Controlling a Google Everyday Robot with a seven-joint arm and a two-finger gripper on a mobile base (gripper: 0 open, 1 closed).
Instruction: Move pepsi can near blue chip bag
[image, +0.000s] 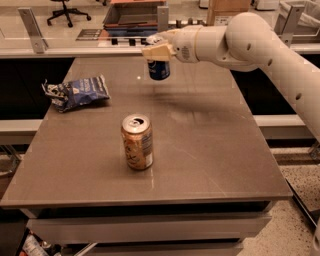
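Observation:
The pepsi can, dark blue with a round logo, hangs above the far middle of the table, held at its top by my gripper. The gripper is shut on the can, and the white arm reaches in from the right. The can's top is hidden by the fingers. The blue chip bag, crumpled blue foil with white markings, lies on the table's left side, well to the left of the can and a little nearer to the camera.
A gold-orange can with a white label stands upright near the middle of the grey-brown table. Behind the table runs a counter with a tray and a cardboard box. Floor shows at the right.

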